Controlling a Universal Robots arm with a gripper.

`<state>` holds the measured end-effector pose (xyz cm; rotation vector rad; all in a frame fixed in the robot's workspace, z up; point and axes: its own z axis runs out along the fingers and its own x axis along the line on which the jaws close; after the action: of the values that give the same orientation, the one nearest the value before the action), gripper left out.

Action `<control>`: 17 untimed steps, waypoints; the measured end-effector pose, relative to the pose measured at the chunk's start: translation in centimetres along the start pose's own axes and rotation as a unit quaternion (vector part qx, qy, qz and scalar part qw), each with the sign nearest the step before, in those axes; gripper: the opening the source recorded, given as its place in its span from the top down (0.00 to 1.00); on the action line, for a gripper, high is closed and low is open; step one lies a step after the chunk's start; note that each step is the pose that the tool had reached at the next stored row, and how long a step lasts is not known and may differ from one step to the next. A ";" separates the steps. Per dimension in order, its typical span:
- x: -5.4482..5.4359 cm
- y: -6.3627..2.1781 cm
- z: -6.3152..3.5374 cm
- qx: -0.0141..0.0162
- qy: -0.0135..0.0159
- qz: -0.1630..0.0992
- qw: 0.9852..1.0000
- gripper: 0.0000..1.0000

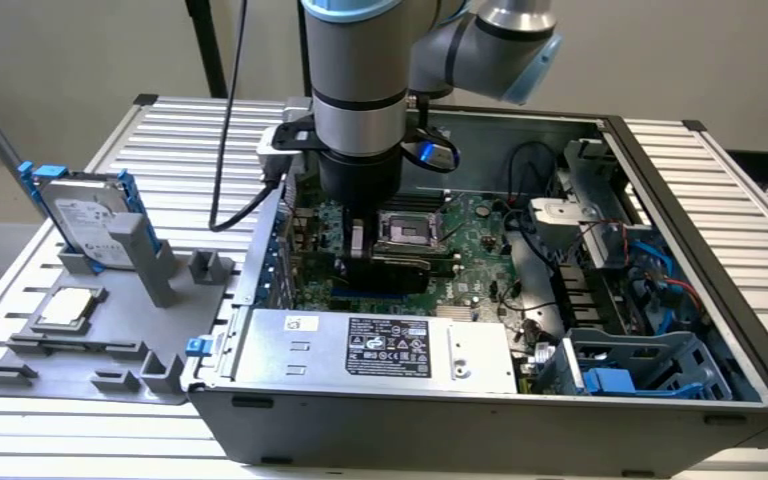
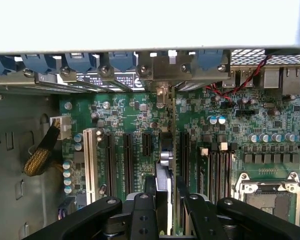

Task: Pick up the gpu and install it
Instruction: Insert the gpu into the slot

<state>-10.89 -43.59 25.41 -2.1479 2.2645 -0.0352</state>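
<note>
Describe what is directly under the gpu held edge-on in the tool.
Under the gpu, held in the tool, lies the green motherboard with its row of long expansion slots. The card's edge covers what is directly beneath it.

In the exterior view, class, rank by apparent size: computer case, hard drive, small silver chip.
1. Computer case
2. Hard drive
3. Small silver chip, though it sits nearer the camera.

We see the gpu (image 2: pixel 163 165) edge-on, a thin card standing upright over the green board's long slots, its silver bracket end at twelve o'clock by the case's rear wall.
</note>
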 end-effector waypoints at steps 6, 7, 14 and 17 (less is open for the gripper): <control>0.0 0.02 0.17 0.000 0.003 0.000 1.000 0.73; 0.0 0.03 0.20 0.000 0.005 0.000 1.000 0.73; 0.0 0.03 0.25 0.001 0.010 0.000 1.000 0.73; -0.1 0.03 0.24 0.001 0.011 0.000 1.000 0.73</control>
<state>-10.91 -43.47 25.17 -2.1579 2.2745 -0.0596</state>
